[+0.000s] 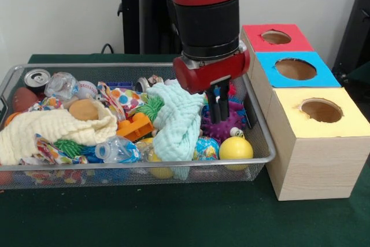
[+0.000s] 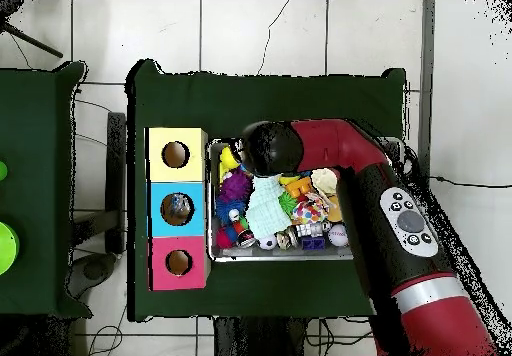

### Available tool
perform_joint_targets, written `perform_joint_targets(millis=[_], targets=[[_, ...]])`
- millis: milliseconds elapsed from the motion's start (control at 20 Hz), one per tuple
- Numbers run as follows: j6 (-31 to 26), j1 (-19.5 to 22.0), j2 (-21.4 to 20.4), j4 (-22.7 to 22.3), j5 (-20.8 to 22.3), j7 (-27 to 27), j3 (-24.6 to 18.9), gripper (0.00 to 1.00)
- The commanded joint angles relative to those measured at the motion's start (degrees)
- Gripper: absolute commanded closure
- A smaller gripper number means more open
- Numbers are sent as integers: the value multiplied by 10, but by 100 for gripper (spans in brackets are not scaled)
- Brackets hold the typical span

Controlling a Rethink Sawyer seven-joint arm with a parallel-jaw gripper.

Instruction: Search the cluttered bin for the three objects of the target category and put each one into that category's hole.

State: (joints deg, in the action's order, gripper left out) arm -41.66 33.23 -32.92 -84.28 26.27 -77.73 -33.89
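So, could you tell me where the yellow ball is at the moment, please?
In the front view, the yellow ball sits in the wire bin's near right corner, below the purple spiky toy and next to the yellow-topped box.

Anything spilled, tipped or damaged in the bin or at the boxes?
Nothing stands out. The clutter stays inside the wire bin, the three boxes sit in a row, and the claw hangs above the purple spiky toy.

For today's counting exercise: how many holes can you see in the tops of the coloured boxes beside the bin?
3, in one row: the red box's hole, the blue box's hole, and the yellow box's hole. None appears hidden.
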Motion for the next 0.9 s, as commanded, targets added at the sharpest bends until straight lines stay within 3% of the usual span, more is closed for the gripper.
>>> perform_joint_targets(millis=[50,300,400,900], targets=[[-1,5,13,-28,53,124,-37,100],[4,-41,-3,2,77,-11,46,100],[1,-54,-6,14,85,-37,65,100],[-15,-67,24,67,74,-36,90,100]])
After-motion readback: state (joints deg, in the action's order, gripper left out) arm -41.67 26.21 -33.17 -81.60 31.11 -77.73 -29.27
